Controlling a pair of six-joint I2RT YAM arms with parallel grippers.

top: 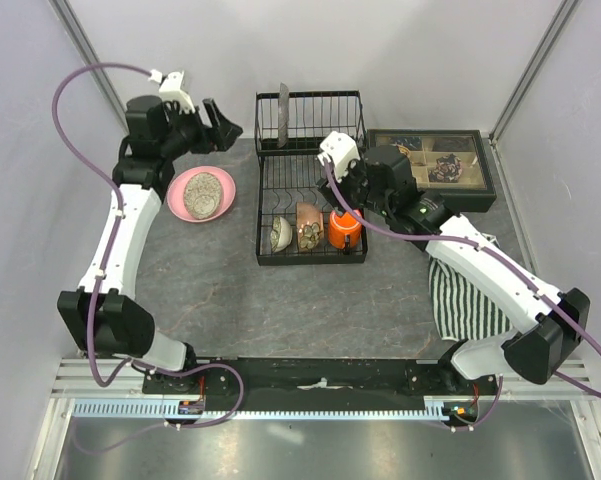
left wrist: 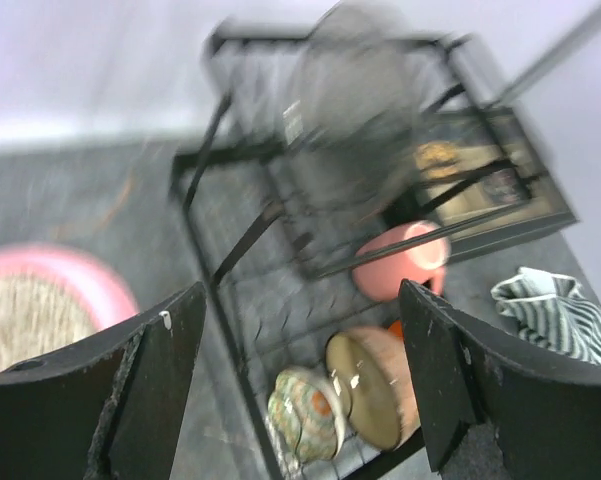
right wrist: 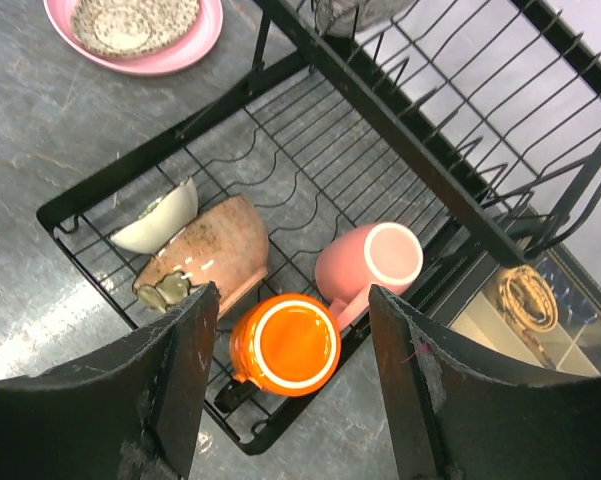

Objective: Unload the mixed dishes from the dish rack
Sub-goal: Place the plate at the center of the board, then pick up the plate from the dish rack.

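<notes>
My left gripper [top: 223,125] stands wide with nothing in it, off the left back corner of the dish rack [top: 300,185]. Left of the rack lies the pink plate [top: 176,200] with a speckled plate [top: 204,192] on it. A grey plate [top: 283,115] stands upright in the rack's back slots. My right gripper [right wrist: 290,300] hangs spread above the orange mug [right wrist: 285,345] in the rack's lower basket, not touching it. The pink mug [right wrist: 365,262], brown bowl [right wrist: 215,250] and small pale bowl [right wrist: 160,222] lie there too.
</notes>
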